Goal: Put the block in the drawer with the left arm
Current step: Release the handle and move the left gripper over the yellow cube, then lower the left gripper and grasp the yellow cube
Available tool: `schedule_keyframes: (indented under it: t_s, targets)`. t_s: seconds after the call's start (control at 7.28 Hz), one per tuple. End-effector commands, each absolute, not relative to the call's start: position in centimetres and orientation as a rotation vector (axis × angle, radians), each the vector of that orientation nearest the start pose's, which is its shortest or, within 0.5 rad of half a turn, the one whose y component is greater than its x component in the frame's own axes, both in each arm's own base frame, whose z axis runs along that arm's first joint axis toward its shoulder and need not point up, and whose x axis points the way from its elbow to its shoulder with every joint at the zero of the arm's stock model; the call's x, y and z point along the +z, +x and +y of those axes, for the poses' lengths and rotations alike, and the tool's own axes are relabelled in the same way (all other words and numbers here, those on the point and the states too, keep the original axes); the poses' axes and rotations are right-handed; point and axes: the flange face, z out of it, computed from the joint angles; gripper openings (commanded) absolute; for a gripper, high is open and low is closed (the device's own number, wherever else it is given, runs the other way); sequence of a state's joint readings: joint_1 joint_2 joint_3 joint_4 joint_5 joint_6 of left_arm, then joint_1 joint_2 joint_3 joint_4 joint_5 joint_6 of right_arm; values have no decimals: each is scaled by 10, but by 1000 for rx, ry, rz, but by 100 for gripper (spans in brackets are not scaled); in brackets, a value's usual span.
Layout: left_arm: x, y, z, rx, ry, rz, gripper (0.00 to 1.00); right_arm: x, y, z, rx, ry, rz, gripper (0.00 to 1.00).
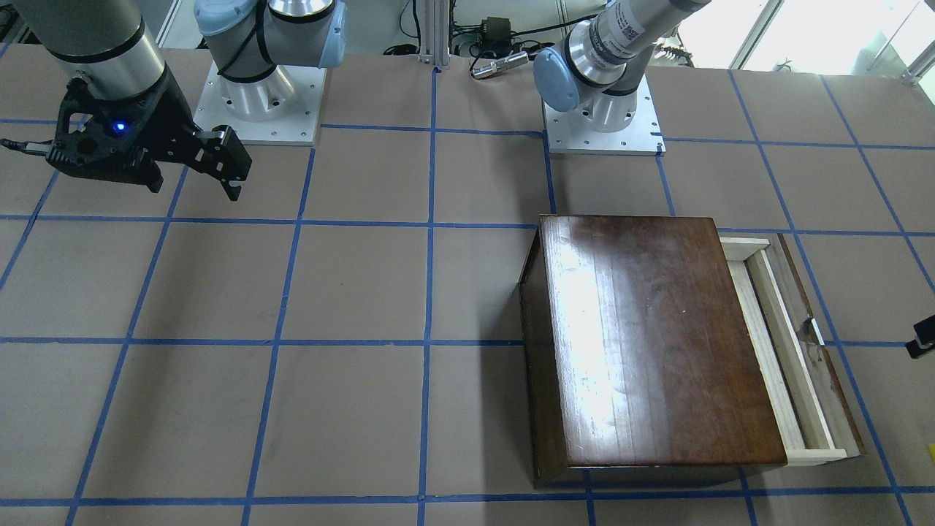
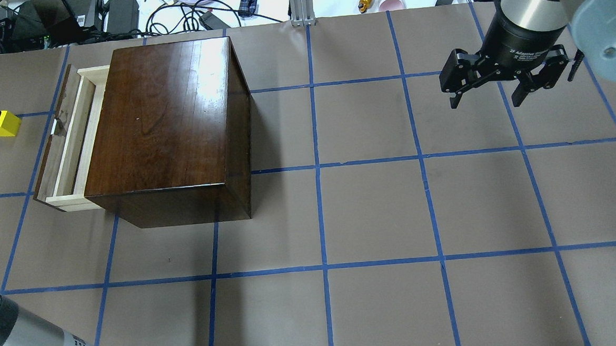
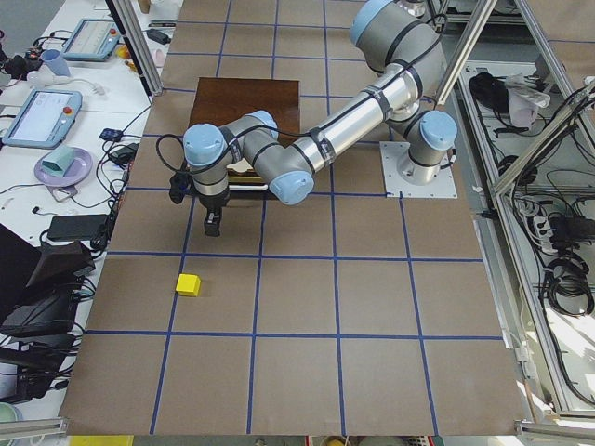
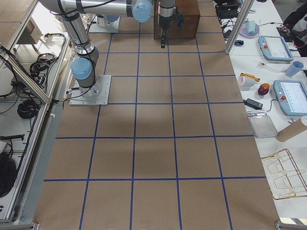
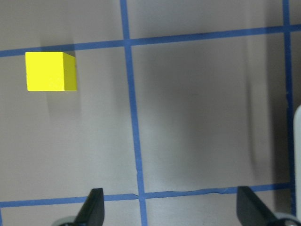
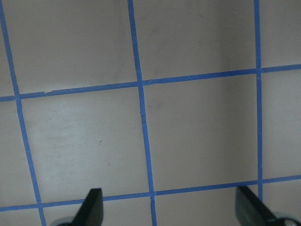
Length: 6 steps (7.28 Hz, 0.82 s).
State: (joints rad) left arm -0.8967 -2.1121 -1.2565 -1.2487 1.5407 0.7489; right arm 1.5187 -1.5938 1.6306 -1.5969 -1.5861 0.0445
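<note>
step: reach for pick, block not yet held
block: sits alone on worktop, out past the drawer's front panel, apart from it; upper left in left wrist view, off the claw's centre line
left claw: spread wide, nothing between the fingers, hanging above bare worktop between drawer and block
left arm: stretched out past the wooden box toward the block
drawer: pulled part way out of the box, narrow pale slot showing, looks empty
right claw: fingers apart, holding nothing, parked well away on the far side
do it well: shift the claw over until the block sits centred between the fingertips, square fingers to two flat faces, then drop straight down; close at mid height, not on a corner
carry: likely needs a lift clear of the dark front panel before crossing in
release: slot is narrow, so line the block up along it and let go low
risk: an off-centre close may nudge or twist the block
</note>
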Motion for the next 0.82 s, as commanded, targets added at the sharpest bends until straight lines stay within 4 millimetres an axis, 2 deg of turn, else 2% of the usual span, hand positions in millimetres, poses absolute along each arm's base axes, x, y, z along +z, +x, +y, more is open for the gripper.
schedule_keyframes:
  t_s: [0.0, 0.27, 0.69]
  targets:
    - [332, 365, -647, -161, 144, 3078, 100, 472, 107, -487, 17, 152, 3153, 100]
    - [315, 398, -661, -192, 142, 3057, 100, 472, 107, -487, 17, 152, 3153, 100]
    - [267, 422, -687, -229, 236, 3029, 100, 472, 107, -487, 17, 152, 3153, 100]
